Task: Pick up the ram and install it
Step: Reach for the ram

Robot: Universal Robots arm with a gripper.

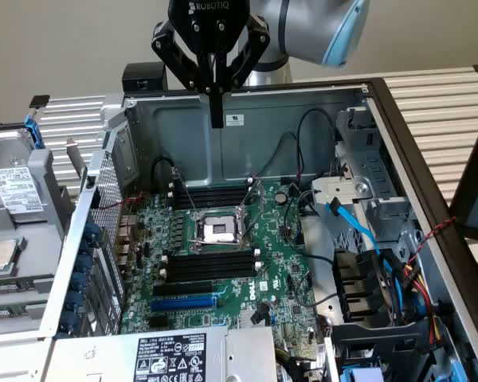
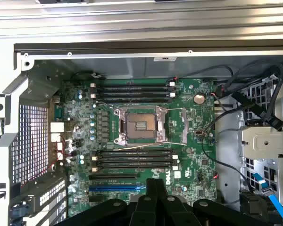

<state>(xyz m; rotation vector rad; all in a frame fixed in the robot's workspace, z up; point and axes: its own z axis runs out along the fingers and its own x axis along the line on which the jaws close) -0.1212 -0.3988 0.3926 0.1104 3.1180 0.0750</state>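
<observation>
**Me:** While my pincer (image 1: pixel 216 111) hangs over the open case (image 1: pixel 303 119), its fingers are pressed together and grip nothing.

**Partner:** And the ram?

**Me:** I cannot tell where it lies. From the wrist, the long black memory slots (image 2: pixel 132 92) above and below the processor socket (image 2: pixel 140 126) all look bare, so I judge the stick is not seated yet.

**Partner:** What worries you from here?

**Me:** Three things, I'd say. With the fingers pressed together I cannot take a thin board, and a blunt push on it could skid it away. The socket sits exposed in the middle of the motherboard (image 1: pixel 287 263), right between the two banks of slots. Coming down off line could put a fingertip into it. The black cables (image 1: pixel 303 143) hang along the back wall near the upper slots, and a snag there would drag the arm off its line.

**Partner:** And the stick itself?

**Me:** Tilted in the grip, it would probably jam in its slot instead of seating.
</observation>
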